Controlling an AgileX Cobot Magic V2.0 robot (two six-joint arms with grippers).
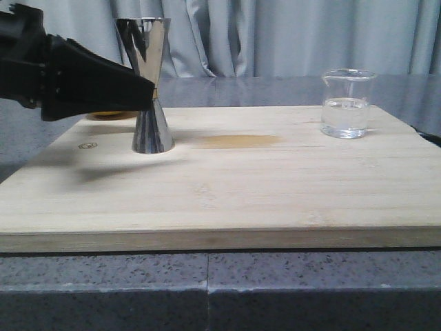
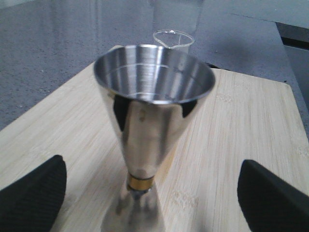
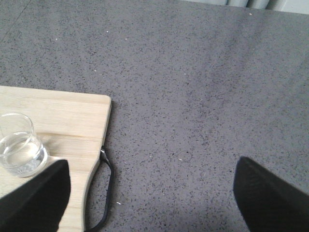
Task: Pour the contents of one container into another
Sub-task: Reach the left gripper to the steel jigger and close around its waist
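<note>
At left of centre in the front view, the tall shiny steel hourglass-shaped jigger (image 1: 152,86) stands upright on the pale wooden board (image 1: 227,200) over the grey speckled bench (image 1: 207,289). The left end effector (image 2: 152,191) sits spread either side of its gold-banded waist, apparently lined up to steady it for filling. The small clear glass beaker (image 1: 347,103), part full of clear liquid, waits at right, untouched. The right end effector (image 3: 152,193), fingers also apart, hovers beside it, empty.
</note>
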